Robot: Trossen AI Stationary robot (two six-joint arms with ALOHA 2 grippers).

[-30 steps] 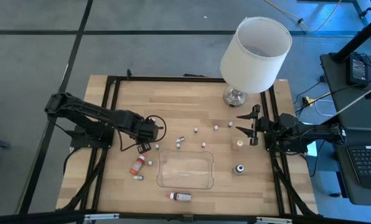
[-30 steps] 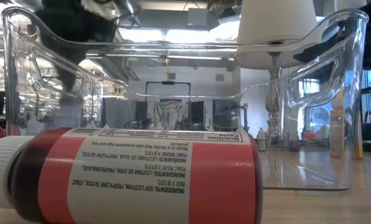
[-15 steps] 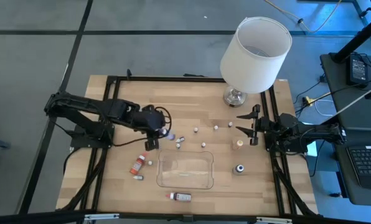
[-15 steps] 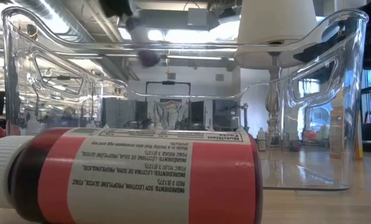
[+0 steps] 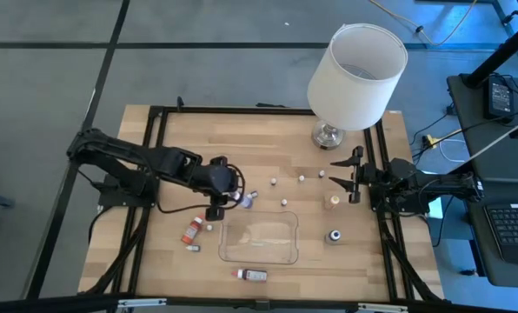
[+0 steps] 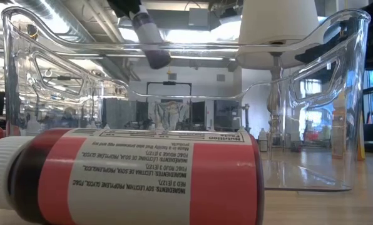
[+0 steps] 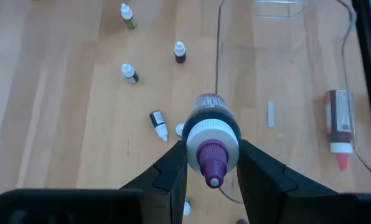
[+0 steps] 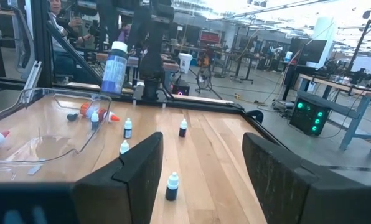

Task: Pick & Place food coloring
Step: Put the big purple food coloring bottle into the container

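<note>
My left gripper [image 5: 237, 195] is shut on a purple food coloring bottle [image 5: 245, 201] with a white cap and hangs in the air beside the clear tray's [image 5: 259, 255] far left corner. The low view shows this bottle [image 6: 150, 40] tilted, high above the table. Several tiny white-capped bottles [image 5: 283, 202] stand or lie on the wood between the arms. Two red bottles [image 5: 192, 230] [image 5: 251, 275] lie on their sides near the tray. My right gripper [image 5: 349, 174] waits open at the table's right edge. My left gripper pinches the purple bottle at its white cap [image 7: 210, 132], one finger [image 7: 173, 168] on each side of it, coming from above. The bottle is lifted clear and hangs below the fingers, its dark body [image 7: 208, 102] pointing down at the table and its purple nozzle up.
A white-shaded lamp [image 5: 355, 65] stands at the far right of the table. A pale bottle and a white-topped bottle stand right of the tray. A black frame [image 5: 159, 117] runs round the table top. In the low view a red bottle [image 6: 143, 175] lies in front.
My left gripper has risen from low over the table's left part and moved toward the table's right, to the tray's far left corner, carrying the purple bottle with it. The bottle is now lifted clear.
</note>
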